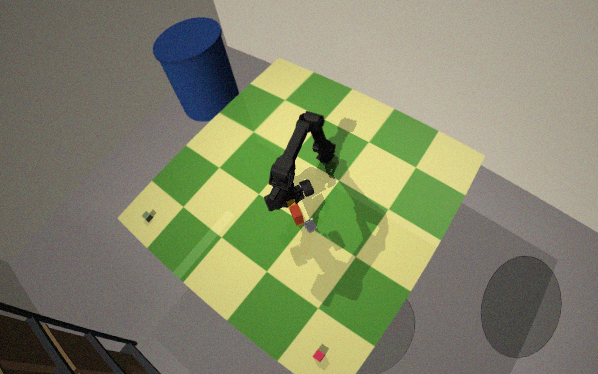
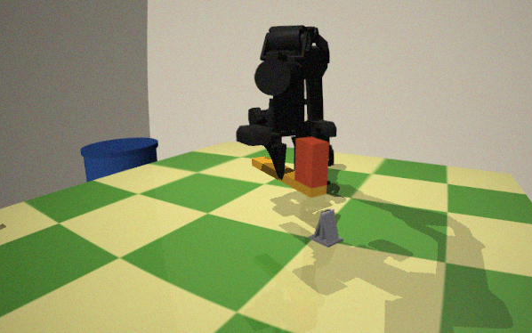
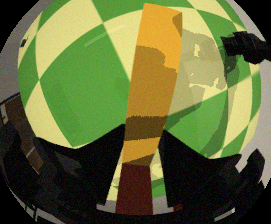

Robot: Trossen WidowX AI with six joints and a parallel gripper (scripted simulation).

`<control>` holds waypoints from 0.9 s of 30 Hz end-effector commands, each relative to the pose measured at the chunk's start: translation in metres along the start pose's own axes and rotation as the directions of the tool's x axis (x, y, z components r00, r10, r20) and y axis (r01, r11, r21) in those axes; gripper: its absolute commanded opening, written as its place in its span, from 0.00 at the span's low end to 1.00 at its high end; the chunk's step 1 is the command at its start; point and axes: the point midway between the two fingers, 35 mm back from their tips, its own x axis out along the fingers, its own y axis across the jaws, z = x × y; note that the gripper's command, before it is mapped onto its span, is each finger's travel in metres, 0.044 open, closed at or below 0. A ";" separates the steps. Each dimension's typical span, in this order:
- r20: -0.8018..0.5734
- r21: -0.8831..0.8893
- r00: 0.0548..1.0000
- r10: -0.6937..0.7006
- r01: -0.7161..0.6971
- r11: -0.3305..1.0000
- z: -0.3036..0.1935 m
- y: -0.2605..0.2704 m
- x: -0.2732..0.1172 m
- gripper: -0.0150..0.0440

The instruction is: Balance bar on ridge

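Orange bar (image 2: 305, 185) (image 3: 155, 65) gripped between fingers of black tool (image 2: 305, 171) (image 3: 142, 131), red block end nearby

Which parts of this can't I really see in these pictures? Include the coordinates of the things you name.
- Wrist view: the ridge (image 1: 310, 225) (image 2: 326, 229) isn't visible.
- Exterior view: the red block (image 1: 296, 214) (image 2: 311, 162) hides part of the orange bar (image 2: 261, 165) (image 3: 156, 65).
- Top view: the arm (image 1: 294, 145) (image 2: 288, 89) covers most of the bar.
- Exterior view: the blue bin's (image 1: 199, 75) (image 2: 119, 158) bottom is behind the table.

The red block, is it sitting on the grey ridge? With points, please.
No, the red block (image 1: 296, 214) (image 2: 311, 162) stands on the orange bar (image 2: 318, 191) (image 3: 156, 75), apart from the grey ridge (image 1: 310, 226) (image 2: 327, 229).
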 end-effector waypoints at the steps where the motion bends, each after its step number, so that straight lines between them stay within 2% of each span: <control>1: -0.004 -0.037 1.000 0.004 -0.004 0.999 -0.010 -0.011 -0.002 0.25; 12: -0.007 -0.156 1.000 0.001 -0.002 0.988 -0.038 -0.040 -0.003 0.25; 27: -0.007 -0.162 1.000 0.001 -0.002 0.987 -0.041 -0.041 0.015 0.25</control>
